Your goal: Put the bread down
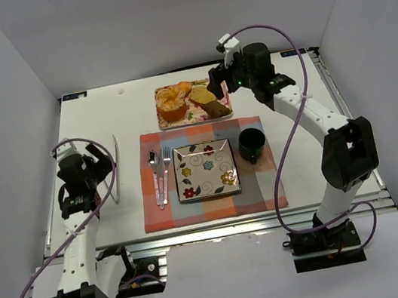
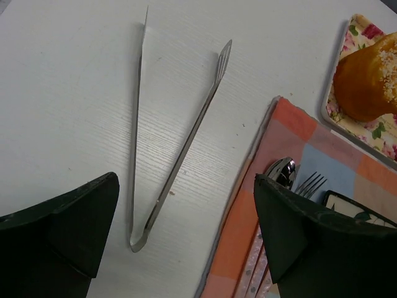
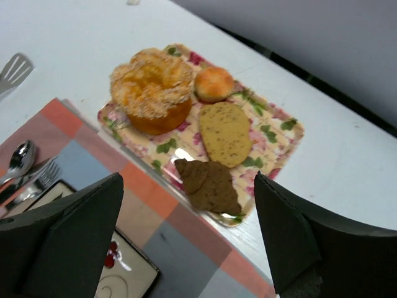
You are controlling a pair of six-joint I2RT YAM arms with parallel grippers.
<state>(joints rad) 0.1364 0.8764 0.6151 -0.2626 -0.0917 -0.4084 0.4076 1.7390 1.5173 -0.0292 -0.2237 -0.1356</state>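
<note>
On the floral tray [image 3: 276, 131], lumpy golden-orange bread [image 3: 152, 90], pale-streaked; left and right jaws wide apart

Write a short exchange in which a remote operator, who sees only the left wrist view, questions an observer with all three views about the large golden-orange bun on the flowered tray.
Operator: I see only one edge of the large golden-orange bun. What shares its flowered rectangular tray?
Observer: A small round golden roll, a flat tan slice and a dark brown piece lie beside it.
Operator: Where is the right gripper?
Observer: It is open above the tray's right side, holding nothing.
</note>
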